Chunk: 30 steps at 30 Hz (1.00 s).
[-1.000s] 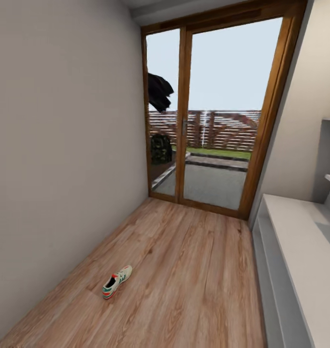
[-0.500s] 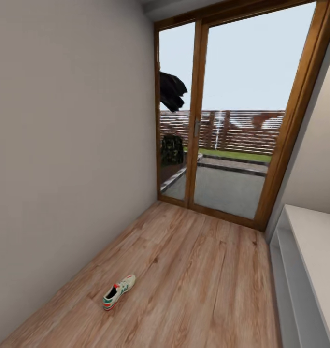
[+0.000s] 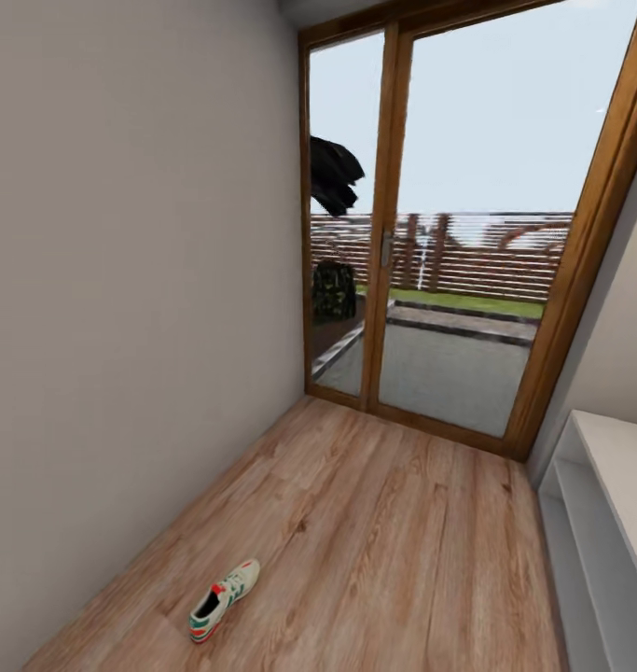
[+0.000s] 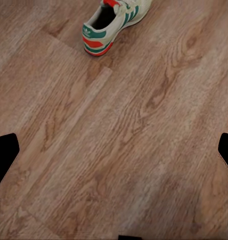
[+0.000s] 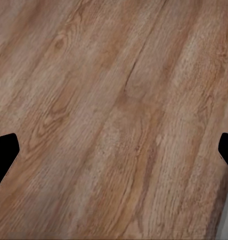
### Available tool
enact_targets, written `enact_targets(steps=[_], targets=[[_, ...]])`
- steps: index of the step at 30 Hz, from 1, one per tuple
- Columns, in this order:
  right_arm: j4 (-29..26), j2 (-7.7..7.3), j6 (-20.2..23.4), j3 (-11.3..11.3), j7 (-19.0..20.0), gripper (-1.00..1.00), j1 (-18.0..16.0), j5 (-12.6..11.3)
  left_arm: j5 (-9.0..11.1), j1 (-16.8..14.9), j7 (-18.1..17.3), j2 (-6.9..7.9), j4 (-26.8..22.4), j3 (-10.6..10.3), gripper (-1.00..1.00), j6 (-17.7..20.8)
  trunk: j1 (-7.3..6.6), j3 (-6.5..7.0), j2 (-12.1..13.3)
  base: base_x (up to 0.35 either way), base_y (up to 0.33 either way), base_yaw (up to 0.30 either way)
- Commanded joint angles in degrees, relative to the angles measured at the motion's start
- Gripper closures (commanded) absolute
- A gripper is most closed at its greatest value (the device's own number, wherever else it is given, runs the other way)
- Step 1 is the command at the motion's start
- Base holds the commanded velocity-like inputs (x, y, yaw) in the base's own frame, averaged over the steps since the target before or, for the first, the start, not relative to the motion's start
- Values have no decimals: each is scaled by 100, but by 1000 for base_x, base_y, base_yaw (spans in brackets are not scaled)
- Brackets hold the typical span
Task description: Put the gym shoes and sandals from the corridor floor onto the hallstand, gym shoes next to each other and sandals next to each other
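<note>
One gym shoe [image 3: 223, 598], cream-white with green stripes and a red heel patch, lies on the wood-plank corridor floor [image 3: 374, 551] near the left wall. In the left wrist view the same gym shoe [image 4: 114, 24] rests well ahead of my left gripper [image 4: 114, 150], whose dark fingertips [image 4: 3, 155] stand wide apart with nothing between them. My right gripper [image 5: 114, 150] is open over bare corridor floor [image 5: 119, 110]. The light-grey hallstand [image 3: 602, 523] shows at the right edge. The other gym shoe and the sandals are out of view.
A plain grey wall [image 3: 122, 308] runs along the left. A wood-framed glass door [image 3: 449, 243] closes the corridor's far end, with a fence and garden behind it. A dark object [image 3: 333, 175] hangs outside the glass.
The whole head view has shifted: the hallstand slid toward the right edge and the shoe sits lower in the picture. The camera moved, not the shoe.
</note>
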Motion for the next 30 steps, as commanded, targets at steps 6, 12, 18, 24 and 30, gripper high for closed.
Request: enact_targets(steps=[6, 12, 18, 24, 30], targets=[[-3, -6, -117, 4, 8, -100, -3, -53, -11, -4, -3, -2, 6, 20, -100, -19, 3, -6, -3, 340, 1, 0], [-11, 1, -137, 4, 20, -100, -3, -59, -12, -4, -3, -2, 6, 20, -100, -18, 3, -6, -3, 340, 0, 0], [-8, 2, -139, 4, 21, -100, -3, -60, -6, -4, -3, 5, 6, 24, -100, -18, 3, -6, -3, 339, 66, -66], [-5, 2, -140, -2, 9, -100, -3, -60, -4, -6, -3, 4, 6, 28, -100, -18, 3, -6, -3, 320, 162, -225], [-4, 2, -140, -4, 2, -100, -3, -60, -4, -5, -3, 4, 6, 29, -100, -18, 3, -6, -3, 293, 213, -275]])
